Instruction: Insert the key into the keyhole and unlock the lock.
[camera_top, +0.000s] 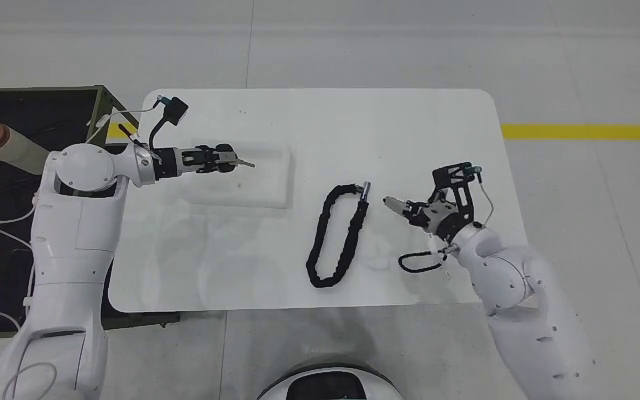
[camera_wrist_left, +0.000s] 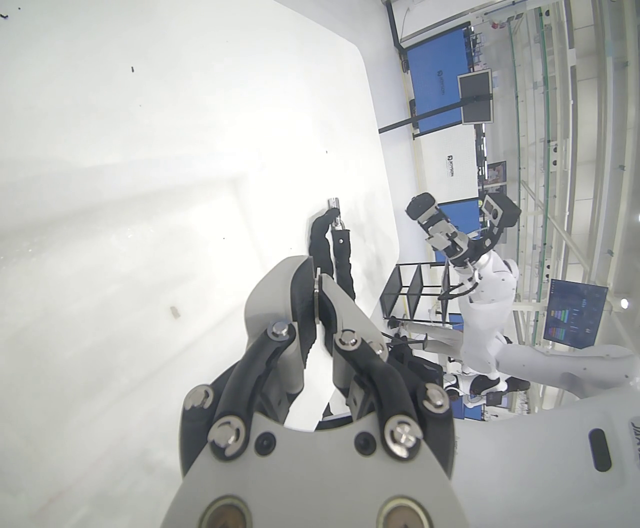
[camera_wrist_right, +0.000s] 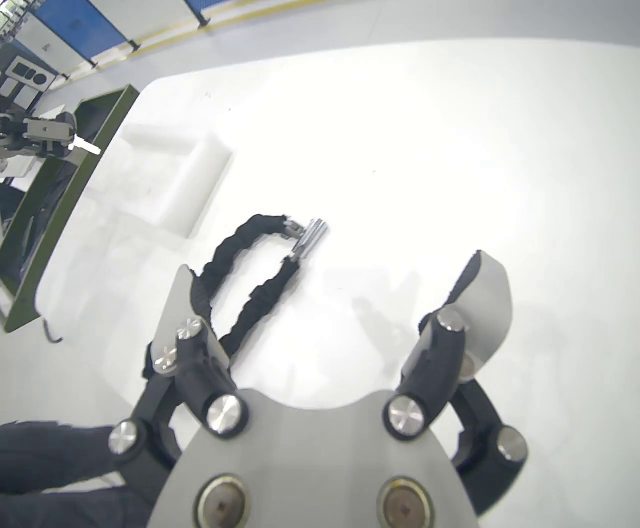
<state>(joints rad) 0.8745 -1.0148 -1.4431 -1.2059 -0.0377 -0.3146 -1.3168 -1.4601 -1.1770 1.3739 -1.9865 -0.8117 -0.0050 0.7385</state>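
Observation:
A black fabric-covered chain lock (camera_top: 335, 236) lies in a loop at the middle of the white table (camera_top: 420, 120). Its metal lock cylinder (camera_top: 364, 188) is at the loop's far end. My left gripper (camera_top: 232, 159) hovers over a shallow white tray (camera_top: 262, 185) and is shut on a thin silver key (camera_top: 244, 162). The key's edge (camera_wrist_left: 317, 299) shows pinched between the pads. My right gripper (camera_top: 393, 207) hangs open just right of the cylinder (camera_wrist_right: 311, 236), with nothing between its fingers (camera_wrist_right: 187, 295). The chain (camera_wrist_right: 250, 272) lies in front of it.
A dark green bin (camera_top: 60, 105) stands off the table's left edge, behind my left arm. A black cable loop (camera_top: 420, 263) hangs by my right wrist. Bare table surface stretches across the far right and the near left.

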